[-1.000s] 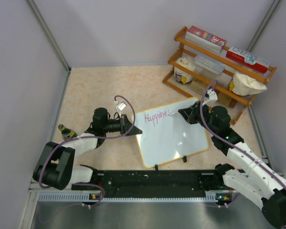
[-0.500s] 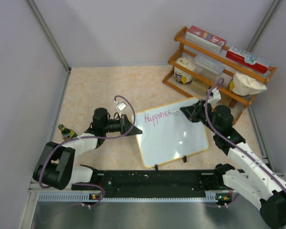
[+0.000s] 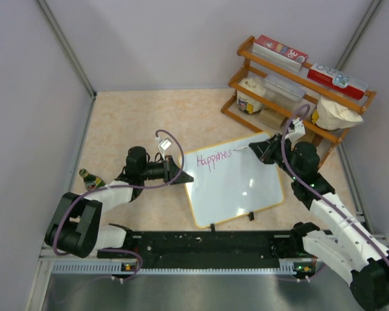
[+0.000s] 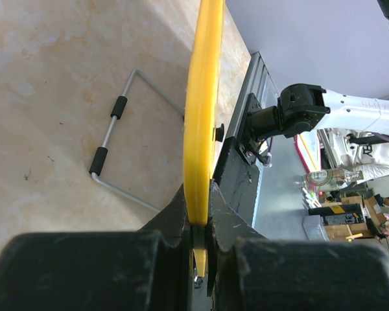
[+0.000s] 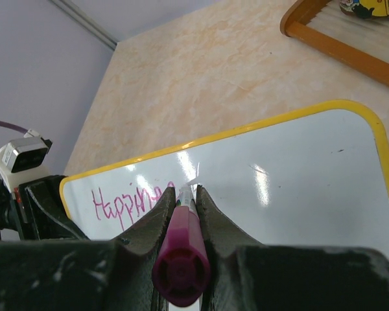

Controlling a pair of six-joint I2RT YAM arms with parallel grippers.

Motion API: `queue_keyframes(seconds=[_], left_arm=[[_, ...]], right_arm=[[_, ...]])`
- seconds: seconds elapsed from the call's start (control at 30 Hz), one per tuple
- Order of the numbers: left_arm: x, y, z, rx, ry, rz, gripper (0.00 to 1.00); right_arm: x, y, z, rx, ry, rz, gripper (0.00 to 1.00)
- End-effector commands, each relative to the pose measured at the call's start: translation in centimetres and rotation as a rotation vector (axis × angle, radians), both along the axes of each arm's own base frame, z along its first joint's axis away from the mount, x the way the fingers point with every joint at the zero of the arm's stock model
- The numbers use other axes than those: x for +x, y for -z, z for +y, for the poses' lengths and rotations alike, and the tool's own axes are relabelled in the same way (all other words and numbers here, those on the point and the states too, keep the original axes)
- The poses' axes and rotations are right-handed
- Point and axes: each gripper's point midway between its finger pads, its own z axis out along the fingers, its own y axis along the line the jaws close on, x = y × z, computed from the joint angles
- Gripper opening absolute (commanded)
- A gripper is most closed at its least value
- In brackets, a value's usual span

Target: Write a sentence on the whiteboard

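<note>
Jaws of the right arm [image 3: 324, 206]: closed tight on a magenta felt marker [image 5: 180, 272], butt end toward the wrist camera. Jaws of the left arm [image 3: 113, 191]: pinched on the yellow frame of the glossy white rectangular whiteboard [image 3: 240, 188], set on the beige marbled worktop [image 3: 136, 120] between the arms. Change: the right wrist has drawn back toward the board's far right corner, while the pink word "Happines" [image 3: 214, 157] has gained nothing. Probably a lift between strokes, with the sentence barely begun. Unclear: marker tip hidden between the jaws, contact with the board undecidable; left wrist view shows the board edge-on only.
</note>
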Motion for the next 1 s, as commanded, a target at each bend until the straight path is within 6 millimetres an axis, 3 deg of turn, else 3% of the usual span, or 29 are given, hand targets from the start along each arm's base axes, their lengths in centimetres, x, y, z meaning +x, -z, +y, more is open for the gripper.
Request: queue_keyframes(seconds=[0.0,0.53,0.97], left_arm=[[-0.5,1.7,0.1,0.043,0.008,0.001,0.00],[-0.4,1.8,0.1,0.045,0.010,0.006,0.00],[-0.5,1.9,0.1,0.045,0.008,0.008,0.00]], right_arm=[[1.1,-3.3,-0.5,0.046,0.035,-0.093,0.00],[0.9,-1.1,0.4,0.021,-0.025,-0.043,0.00],[0.0,0.5,-0.7,-0.032,0.003,-0.020,0.00]])
